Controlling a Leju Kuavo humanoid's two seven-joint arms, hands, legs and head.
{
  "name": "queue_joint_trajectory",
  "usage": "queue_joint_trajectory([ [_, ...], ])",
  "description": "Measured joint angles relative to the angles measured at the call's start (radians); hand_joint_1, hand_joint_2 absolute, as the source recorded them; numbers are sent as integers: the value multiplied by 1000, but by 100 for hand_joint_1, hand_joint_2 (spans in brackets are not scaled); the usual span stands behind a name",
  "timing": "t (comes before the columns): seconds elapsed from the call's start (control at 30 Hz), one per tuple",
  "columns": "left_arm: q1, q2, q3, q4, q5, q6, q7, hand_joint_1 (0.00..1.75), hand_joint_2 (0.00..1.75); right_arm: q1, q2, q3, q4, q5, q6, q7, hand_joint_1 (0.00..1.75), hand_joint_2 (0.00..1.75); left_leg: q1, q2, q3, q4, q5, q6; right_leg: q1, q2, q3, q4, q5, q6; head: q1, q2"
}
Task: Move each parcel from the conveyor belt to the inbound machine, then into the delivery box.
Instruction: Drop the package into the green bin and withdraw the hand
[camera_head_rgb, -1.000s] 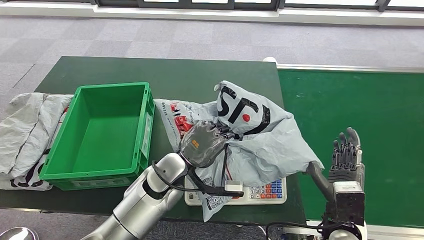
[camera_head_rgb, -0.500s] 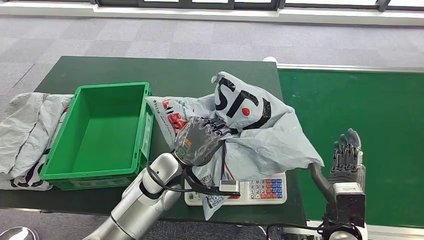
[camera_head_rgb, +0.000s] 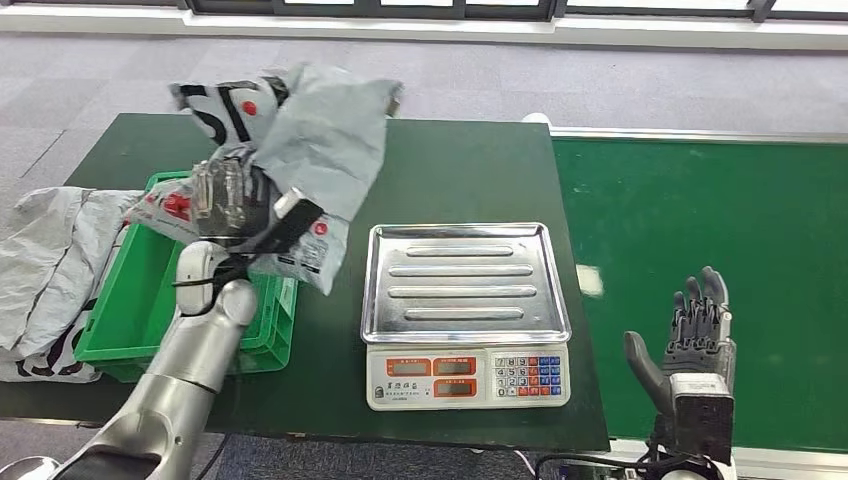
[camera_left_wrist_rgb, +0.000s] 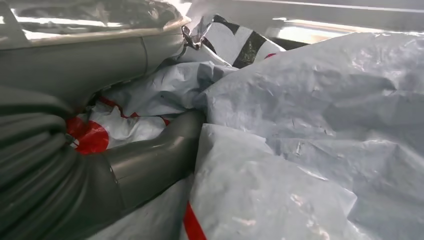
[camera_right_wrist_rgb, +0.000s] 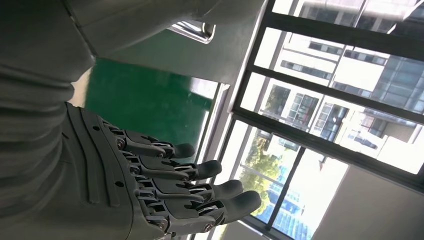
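Note:
My left hand (camera_head_rgb: 225, 200) grips a crumpled grey plastic parcel (camera_head_rgb: 300, 150) with black lettering and red marks, holding it in the air above the right part of the green delivery box (camera_head_rgb: 115, 320). Up close, the parcel (camera_left_wrist_rgb: 300, 125) fills the left wrist view, wrapped around my thumb (camera_left_wrist_rgb: 150, 160). The weighing scale (camera_head_rgb: 465, 310) with its bare steel tray stands at the right end of the table. My right hand (camera_head_rgb: 695, 335) hangs open with fingers straight over the green conveyor belt (camera_head_rgb: 700, 220); its fingers (camera_right_wrist_rgb: 165, 175) hold nothing.
Another grey parcel (camera_head_rgb: 45, 265) lies on the dark green table (camera_head_rgb: 450, 170) to the left of the box. Grey carpet floor lies beyond the table. The right wrist view looks up at windows.
My left arm has lifted the parcel off the scale and swung it left and up, over the green box. The scale's tray is now uncovered. My right hand has barely moved.

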Motion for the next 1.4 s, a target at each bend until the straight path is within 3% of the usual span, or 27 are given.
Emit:
queue_joint_trajectory([
  [0.17, 3, 56, 156, 33, 91, 12, -58, 175, 175, 4, -2, 2, -11, 4, -2, 12, 0, 175, 0, 0, -1, 0, 0, 0, 0, 0, -1, 0, -1, 0, 0, 0],
  [0.33, 4, 75, 268, 44, 64, 23, -85, 173, 175, 17, 0, 2, -25, 18, -2, 18, 0, 175, 0, 0, -2, 0, 0, 0, 0, -1, -1, 0, -1, -1, 0, 0],
  [0.47, -2, 83, 369, 54, 18, 23, -109, 6, 175, 32, 2, 2, -36, 25, -6, 18, 0, 175, 0, 0, -2, 0, 0, 0, 0, 0, -2, 0, 0, -1, 0, 0],
  [0.5, -3, 86, 389, 59, 19, 23, -115, 0, 175, 35, 2, 2, -38, 26, -7, 18, 0, 175, 0, 0, -2, 0, 0, 0, 0, 0, -2, 0, -1, -1, 0, 0],
  [0.7, 8, 94, 433, 82, -7, 23, -166, 0, 175, 39, 3, 2, -41, 27, -6, 19, 0, 175, 1, 0, -3, 0, 0, 0, 1, 0, -3, 0, -1, -1, 0, 0],
  [1.03, 66, 38, 435, -65, -85, 23, -265, 0, 175, 36, 3, 2, -42, 26, -5, 18, 0, 175, 0, 0, -3, 0, 0, 0, 0, 0, -3, 0, -1, -1, 0, 0],
  [1.4, 90, 9, 393, -147, -37, 23, -273, 0, 175, 36, 3, 2, -44, 25, -4, 17, 0, 175, 1, 0, -3, 0, 0, -1, 1, 0, -3, 0, 0, -1, 0, 0],
])
